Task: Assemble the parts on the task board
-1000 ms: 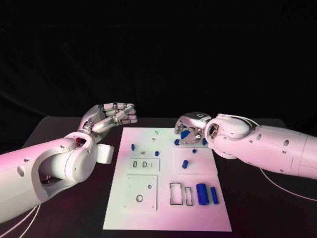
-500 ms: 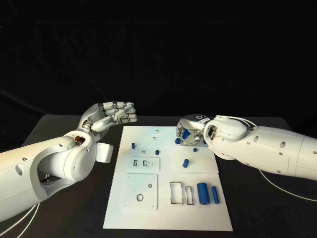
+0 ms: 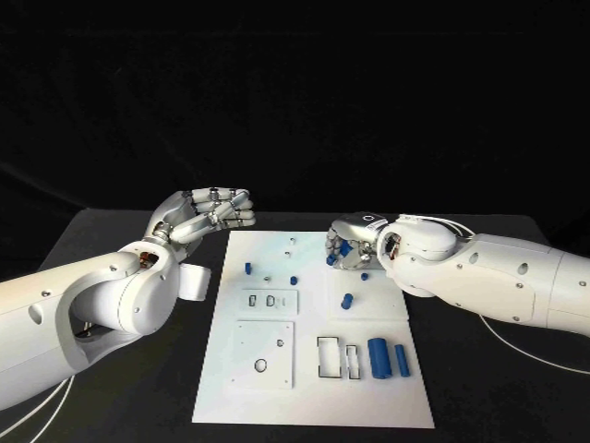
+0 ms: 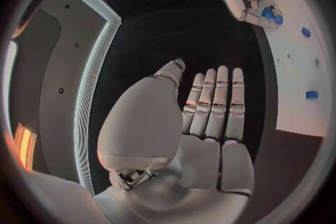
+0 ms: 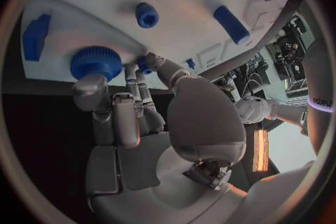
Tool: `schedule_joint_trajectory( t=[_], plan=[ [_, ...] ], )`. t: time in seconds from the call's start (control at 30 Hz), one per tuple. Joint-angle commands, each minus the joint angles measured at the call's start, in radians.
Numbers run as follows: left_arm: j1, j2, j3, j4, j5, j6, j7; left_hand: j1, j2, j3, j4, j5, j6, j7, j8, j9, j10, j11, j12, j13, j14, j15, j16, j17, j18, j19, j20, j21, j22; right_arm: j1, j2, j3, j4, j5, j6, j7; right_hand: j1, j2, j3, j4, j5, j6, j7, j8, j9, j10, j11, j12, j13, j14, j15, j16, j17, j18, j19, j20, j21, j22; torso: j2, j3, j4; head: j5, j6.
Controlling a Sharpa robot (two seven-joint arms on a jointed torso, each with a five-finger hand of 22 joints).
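From the right wrist we see our right hand pinching a blue knob half hidden overhead, while our left hand stays curled on nothing.

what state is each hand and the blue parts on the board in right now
left hand: off the board, holding nothing, fingers curled.
right hand: fingers at a blue knob on the task board.
two blue bars: lying loose on the board.

No readable text, labels or numbers. Faint dark lettering on a white wristband at the right wrist view's rim, too distorted to read.
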Motion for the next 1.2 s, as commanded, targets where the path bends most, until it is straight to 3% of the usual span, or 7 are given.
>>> schedule_joint_trajectory(
  t=[0.03, 0.6, 0.77, 1.2],
  plan=[
    [0.002, 0.0, 0.001, 0.001, 0.004, 0.018, -0.001, -0.005, -0.007, 0.0, 0.003, -0.006, -0.003, 0.003, -0.006, 0.0, 0.002, 0.002, -0.004, 0.0, -0.002, 0.005, -0.007, 0.0, 0.012, 0.003, 0.0, -0.005, -0.001, -0.002, 0.001, -0.001, 0.003, -0.008, -0.006, -0.002, -0.008, 0.003, 0.01, 0.002, -0.005, 0.006, -0.003, 0.0, 0.002, 0.008, 0.0, 0.0, -0.001, 0.057, 0.0, 0.004, 0.002, -0.01, -0.004, -0.002, 0.006, 0.006, 0.004, -0.0001, 0.0009, 0.0, -0.001],
    [0.004, -0.001, 0.001, -0.003, 0.004, 0.022, -0.014, -0.001, -0.009, 0.001, 0.001, -0.009, -0.004, 0.003, -0.007, 0.0, 0.002, 0.003, -0.008, 0.0, -0.002, 0.006, -0.011, 0.0, 0.011, 0.003, 0.001, -0.007, -0.003, -0.003, -0.001, -0.001, 0.009, 0.025, -0.028, -0.011, -0.021, -0.008, 0.06, 0.033, -0.005, 0.015, -0.011, 0.012, 0.023, 0.048, -0.008, 0.003, 0.002, 0.057, -0.006, 0.017, 0.01, -0.011, -0.008, -0.006, 0.023, 0.029, 0.01, -0.0008, 0.0032, -0.002, 0.004],
    [0.004, -0.001, 0.001, -0.003, 0.004, 0.021, -0.019, 0.004, -0.011, 0.002, -0.002, -0.012, -0.008, 0.005, -0.01, 0.0, 0.0, 0.004, -0.014, 0.0, -0.002, 0.006, -0.015, 0.001, 0.011, 0.003, 0.001, -0.01, -0.005, -0.003, -0.002, -0.001, 0.012, 0.053, -0.086, -0.003, 0.013, 0.021, 0.121, 0.044, -0.049, 0.066, -0.037, 0.061, 0.069, 0.116, -0.034, 0.018, 0.019, 0.059, -0.027, 0.027, 0.019, -0.012, -0.006, -0.023, 0.039, 0.052, 0.012, -0.001, 0.0037, -0.001, 0.006],
    [0.004, -0.003, 0.001, -0.009, 0.004, 0.019, -0.028, 0.01, -0.012, 0.006, -0.007, -0.011, -0.013, 0.007, -0.013, -0.001, -0.001, 0.006, -0.021, 0.0, -0.001, 0.007, -0.021, 0.001, 0.011, 0.004, 0.002, -0.012, -0.008, -0.001, 0.009, 0.001, 0.03, 0.079, -0.211, -0.034, 0.011, 0.012, 0.136, 0.058, -0.056, 0.067, -0.047, 0.091, 0.115, 0.139, -0.043, 0.013, 0.032, 0.061, -0.035, 0.033, 0.025, -0.014, -0.007, -0.033, 0.045, 0.064, 0.015, -0.0012, 0.005, 0.002, 0.012]
  ],
)
